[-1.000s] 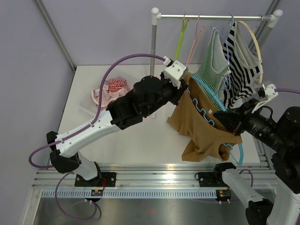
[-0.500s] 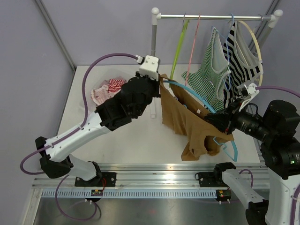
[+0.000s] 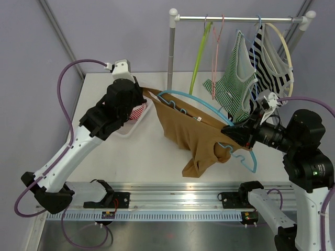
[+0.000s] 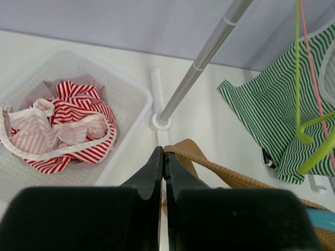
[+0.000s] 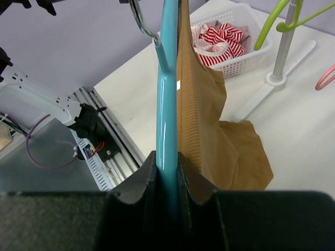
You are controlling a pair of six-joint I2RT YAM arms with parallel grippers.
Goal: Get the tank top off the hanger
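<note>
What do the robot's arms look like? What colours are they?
The left arm and right arm have chunky black joints and smooth white tubes. Thin purple cables loop along them. The left pincer and right pincer are black.

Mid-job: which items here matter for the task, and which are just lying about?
In the job: brown tank top, blue hanger, left gripper, right gripper.
Lying about: basket of striped clothes, green striped top, black-and-white striped top, green hanger, pink hanger, clothes rail.
</note>
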